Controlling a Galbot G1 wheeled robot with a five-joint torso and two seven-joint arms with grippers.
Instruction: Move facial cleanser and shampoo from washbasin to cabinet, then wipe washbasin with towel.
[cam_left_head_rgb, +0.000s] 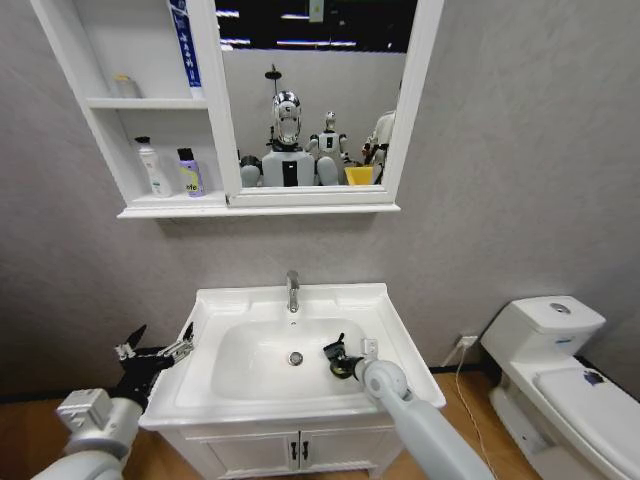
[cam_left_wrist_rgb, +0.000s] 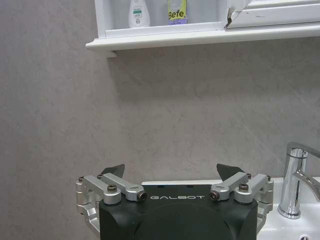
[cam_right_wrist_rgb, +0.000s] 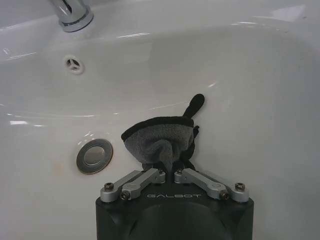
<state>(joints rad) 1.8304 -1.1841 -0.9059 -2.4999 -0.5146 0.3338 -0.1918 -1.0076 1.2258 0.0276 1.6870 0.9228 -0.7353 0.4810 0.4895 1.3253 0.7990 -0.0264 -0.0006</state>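
A: Where does it stand?

B: The right gripper (cam_right_wrist_rgb: 167, 172) is clenched on the towel (cam_right_wrist_rgb: 159, 139), down inside the washbasin (cam_left_head_rgb: 388, 322) bowl, on the bowl's right slope. The cloth bunches out ahead of the fingers and presses on the white wall, with the drain (cam_right_wrist_rgb: 94, 155) close beside it.

A: And the other arm?

B: The left gripper (cam_left_head_rgb: 152, 349) hangs released, jaws spread, just off the left edge of the washbasin, holding nothing.

A: What could go wrong from here?

B: My guess: the grip takes only one bunched end of the towel, so a hard drag over the ceramic could pull it out of the fingers. Pressing too low would let the metal fingers scrape the bowl instead of the cloth. A sweep toward the back could knock the faucet (cam_left_head_rgb: 293, 291). And a loose corner might catch on the drain.

A: What about the bottles?

B: The cabinet (cam_left_head_rgb: 150, 102) already has them, I'd say. On its bottom shelf stand a white bottle (cam_left_head_rgb: 152, 167) and, just beside it, a smaller tube (cam_left_head_rgb: 190, 173) with a dark cap. The middle shelf holds a small pale jar (cam_left_head_rgb: 124, 86), and a blue and white tube (cam_left_head_rgb: 184, 45) stands against the mirror (cam_left_head_rgb: 315, 90) frame higher up.

A: Anything left in the washbasin?

B: Only the towel and gripper; the rim looks bare, so wiping seems to be the step in hand.
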